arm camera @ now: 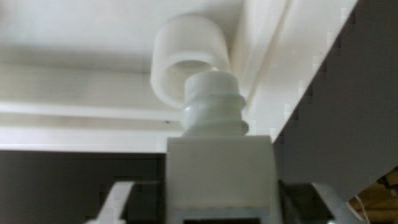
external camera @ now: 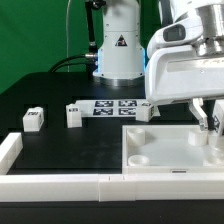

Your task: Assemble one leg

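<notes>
Seemingly upright, the leg (arm camera: 222,150) stands between the pincer's (external camera: 208,122) fingers (arm camera: 121,205). Its long axis runs straight out from them, the stepped narrow end pointing at the panel's (external camera: 160,152) round socket (arm camera: 187,45). That is at 3 o'clock in the exterior view. The fingers press it.

White robot arm base column (external camera: 118,45) stands at the back, upright. Big white wrist housing (external camera: 185,65) hangs low on the exterior view's right, pointing down at a slant. White two-finger tool (external camera: 209,122) sits beneath it. In wrist view, fingers (arm camera: 125,205) flank and clamp a small white stubby plastic leg (arm camera: 221,165), w/ jaws narrow & parallel.
</notes>
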